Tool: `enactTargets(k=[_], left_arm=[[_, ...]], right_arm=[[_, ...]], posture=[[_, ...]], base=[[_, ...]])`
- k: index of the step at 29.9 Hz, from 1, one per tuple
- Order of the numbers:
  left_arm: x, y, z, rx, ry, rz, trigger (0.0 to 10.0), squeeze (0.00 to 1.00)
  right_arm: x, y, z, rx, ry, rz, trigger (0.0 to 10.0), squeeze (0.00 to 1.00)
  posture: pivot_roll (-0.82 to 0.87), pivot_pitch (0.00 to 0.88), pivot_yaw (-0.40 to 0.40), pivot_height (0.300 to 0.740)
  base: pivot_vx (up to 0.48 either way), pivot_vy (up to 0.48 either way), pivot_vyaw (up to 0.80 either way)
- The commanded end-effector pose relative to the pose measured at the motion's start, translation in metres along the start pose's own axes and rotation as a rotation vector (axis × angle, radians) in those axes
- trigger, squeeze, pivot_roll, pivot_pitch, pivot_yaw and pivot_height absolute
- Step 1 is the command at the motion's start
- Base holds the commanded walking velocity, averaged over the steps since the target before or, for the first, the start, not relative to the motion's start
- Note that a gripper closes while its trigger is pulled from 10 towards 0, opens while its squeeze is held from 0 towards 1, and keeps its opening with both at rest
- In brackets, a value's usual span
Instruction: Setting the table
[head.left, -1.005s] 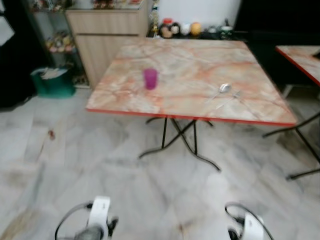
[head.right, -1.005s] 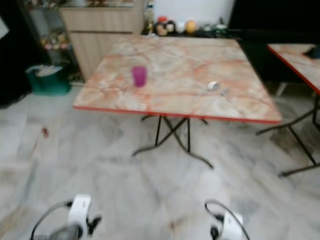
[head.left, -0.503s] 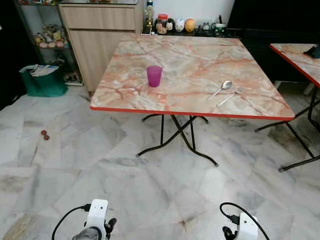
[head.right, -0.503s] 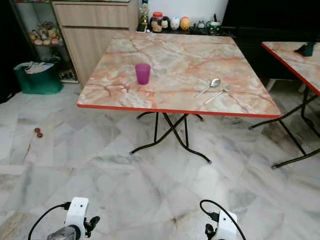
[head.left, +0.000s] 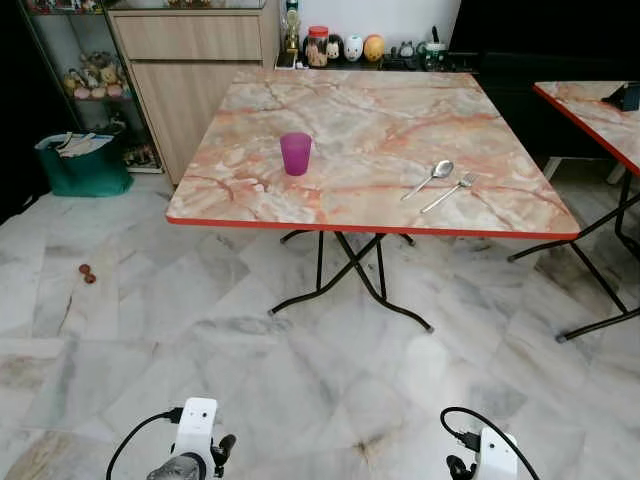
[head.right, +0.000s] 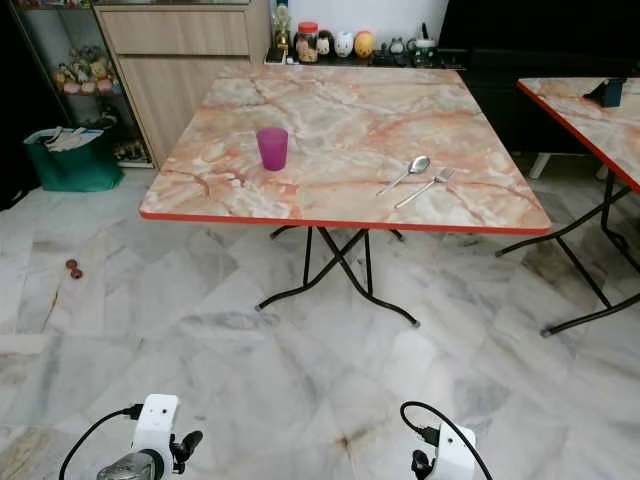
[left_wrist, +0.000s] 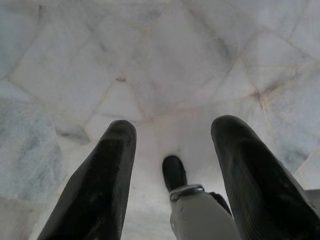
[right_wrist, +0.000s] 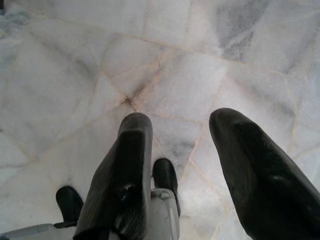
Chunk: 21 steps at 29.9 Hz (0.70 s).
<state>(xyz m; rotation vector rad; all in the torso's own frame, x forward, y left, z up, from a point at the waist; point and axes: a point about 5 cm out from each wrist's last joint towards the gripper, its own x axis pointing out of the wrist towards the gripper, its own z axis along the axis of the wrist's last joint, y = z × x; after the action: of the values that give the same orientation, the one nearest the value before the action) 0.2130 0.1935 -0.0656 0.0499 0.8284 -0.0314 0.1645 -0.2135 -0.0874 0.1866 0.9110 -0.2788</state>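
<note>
A square marble-patterned tabletop (head.left: 370, 110) with a red rim fills the upper middle of the frame, its near edge running straight across at mid-height above crossed black folding legs (head.left: 350, 275). Between that edge and the bottom of the frame lies a wide stretch of pale marble floor (head.left: 300, 380). A second tabletop (head.left: 590, 105) of the same pattern cuts in at the right edge, with a gap of floor between the two. Along the top left stands a wooden cabinet (head.left: 195, 70), close behind the far left corner of the tabletop, and a green bin (head.left: 85, 165) sits at the left edge. On the tabletop there are three things: one purple cup (head.left: 295, 153) upright at centre left, and one spoon (head.left: 430, 178) and one fork (head.left: 450, 191) lying side by side at centre right, apart from the cup and near the front edge. Two small dark bits (head.left: 87, 272) lie on the floor at left. Both arms hang low at the bottom of the frame; the left pincer (left_wrist: 172, 150) and the right pincer (right_wrist: 182, 145) each point at the floor with fingers spread apart, nothing between them.
</note>
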Motion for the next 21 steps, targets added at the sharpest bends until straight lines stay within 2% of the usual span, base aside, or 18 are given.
enactTargets(k=[1,21], left_arm=[[0.0008,0.0015,0.0049,0.007,-0.010,-0.006,10.0,0.00],[0.0018,0.0007,0.0109,0.011,-0.031,-0.016,10.0,0.00]], right_arm=[[0.0001,-0.0016,0.0013,-0.007,-0.004,-0.006,10.0,0.00],[0.0004,-0.0020,0.0028,-0.005,-0.008,-0.007,10.0,0.00]], posture=[[0.07,0.000,-0.026,0.740],[0.07,0.000,-0.030,0.740]], base=[[0.334,0.000,0.00],[0.359,0.000,0.00]])
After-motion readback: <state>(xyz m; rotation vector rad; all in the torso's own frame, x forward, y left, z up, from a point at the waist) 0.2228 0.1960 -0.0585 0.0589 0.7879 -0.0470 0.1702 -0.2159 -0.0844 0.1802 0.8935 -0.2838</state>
